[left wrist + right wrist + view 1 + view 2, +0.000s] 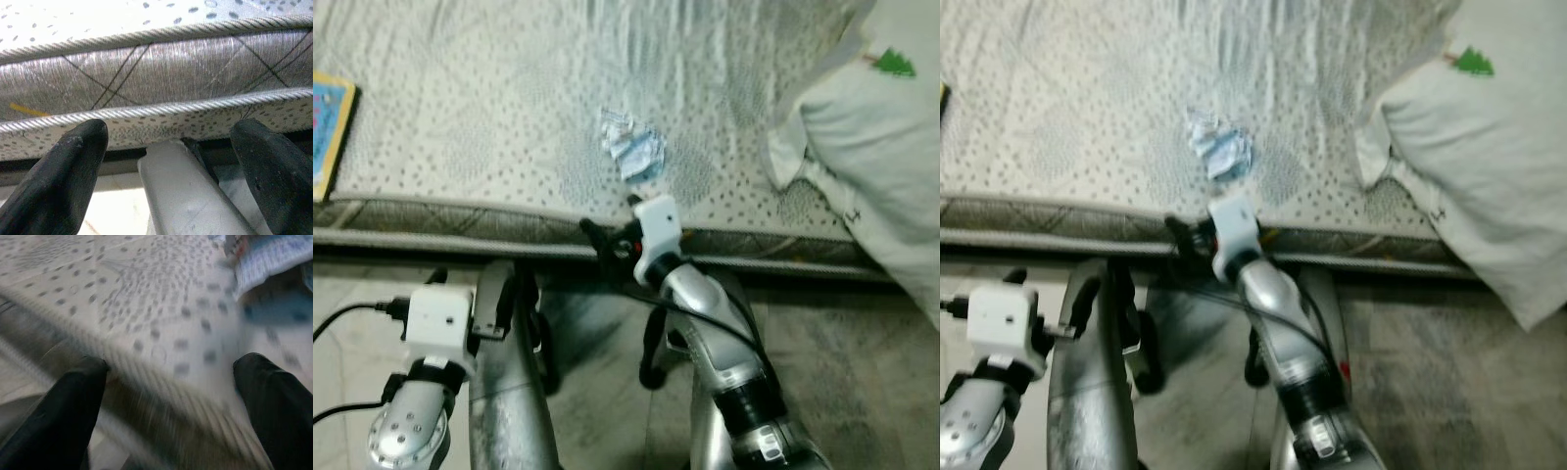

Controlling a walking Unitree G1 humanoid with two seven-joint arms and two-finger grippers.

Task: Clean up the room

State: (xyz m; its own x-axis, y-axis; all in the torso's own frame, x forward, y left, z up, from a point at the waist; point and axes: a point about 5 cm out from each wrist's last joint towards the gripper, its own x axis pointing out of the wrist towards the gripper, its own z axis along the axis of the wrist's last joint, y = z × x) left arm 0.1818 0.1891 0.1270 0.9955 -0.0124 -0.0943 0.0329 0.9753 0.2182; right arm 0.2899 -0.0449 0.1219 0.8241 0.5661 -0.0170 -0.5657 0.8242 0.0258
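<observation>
Your right gripper [612, 240] sits at the near edge of the mattress [489, 127], its two black fingers [58, 416] spread wide apart with nothing between them. Just beyond it, a little farther onto the bed, lies the crumpled wrapper [631, 145] — pale blue and white, resting flat on the dotted mattress top and not touching the fingers. Well off to the gripper's right a white pillow [876, 147] with a small green tree print leans over the mattress edge. Far to its left, a book [331, 127] lies at the bed's side. Your left gripper [168, 161] is held low, facing the mattress's quilted side — its fingers [54, 181] are also apart and empty.
</observation>
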